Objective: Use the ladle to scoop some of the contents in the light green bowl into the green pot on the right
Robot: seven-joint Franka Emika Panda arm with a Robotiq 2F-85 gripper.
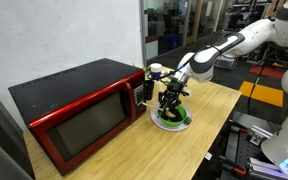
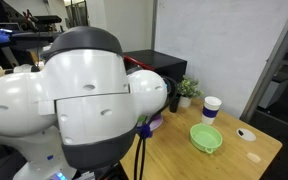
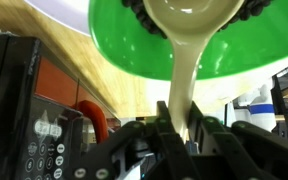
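Because the gripper [image 3: 181, 132] is clamped on the thin handle of the ladle [image 3: 184, 60], its jaws pressed to either side in the wrist view, the step in hand looks to be filling the scoop from the green pot [image 3: 114, 40]. The pot's bright wall fills the space behind the pale scoop, with a few dark beads [image 3: 134, 6] showing at its edges. In an exterior view the gripper [image 1: 170, 100] hangs right over the pot [image 1: 184, 122], which sits near the middle of the table [image 1: 219, 105], just beside the keypad end of the microwave [image 1: 74, 115]. To do this well, I judge, the wrist should roll slowly with the scoop kept low and inside the rim, so nothing bounces out; whether the scoop carries anything I cannot tell. Farther off, in an exterior view, the light green bowl [image 2: 195, 140] sits toward the table's end, with a white cup [image 2: 212, 107] and a small plant [image 2: 187, 90] behind it. The microwave stands close and limits any sideways swing of the handle.
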